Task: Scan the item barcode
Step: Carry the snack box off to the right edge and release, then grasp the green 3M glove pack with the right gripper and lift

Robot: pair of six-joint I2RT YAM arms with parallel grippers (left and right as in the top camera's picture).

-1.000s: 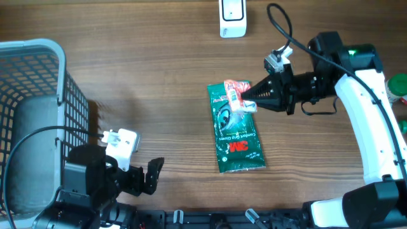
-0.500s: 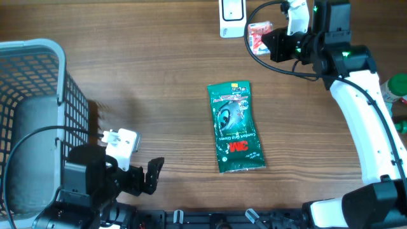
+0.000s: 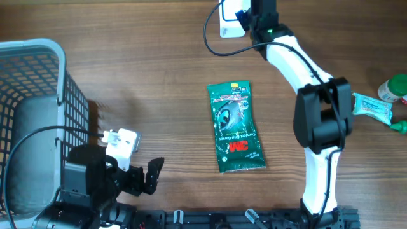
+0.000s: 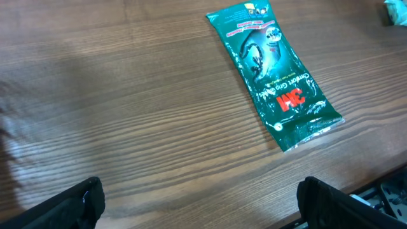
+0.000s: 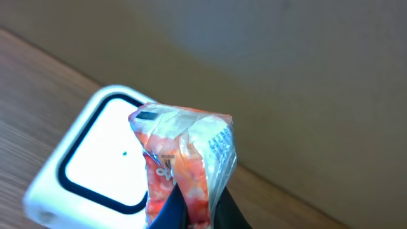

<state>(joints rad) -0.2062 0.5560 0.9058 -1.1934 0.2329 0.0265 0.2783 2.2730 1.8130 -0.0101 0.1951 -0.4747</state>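
Across the wooden tabletop (image 3: 127, 63), you are viewing a two-arm scanning station. The orange-and-white wrapped packet (image 5: 184, 159) is sitting upright in the right gripper (image 5: 198, 213), whose jaws are standing nearly together and pinching the crumpled film at the packet's lower end. In the right wrist view the packet is overlapping the right edge of the white barcode scanner (image 5: 89, 165) at the far edge of the table; you cannot tell whether the two are touching. From overhead, the right arm is covering the packet beside the scanner (image 3: 227, 27).

The green 3M glove pack (image 3: 235, 127) is lying flat at mid-table, well apart from the scanner. The left gripper (image 4: 200, 200) is hovering over bare wood near the front left, jaws spread wide and gripping nothing. The grey wire basket (image 3: 38, 57) is occupying the left edge. The teal packet (image 3: 372, 107) and the green-capped bottle (image 3: 395, 86) are resting at the right edge.
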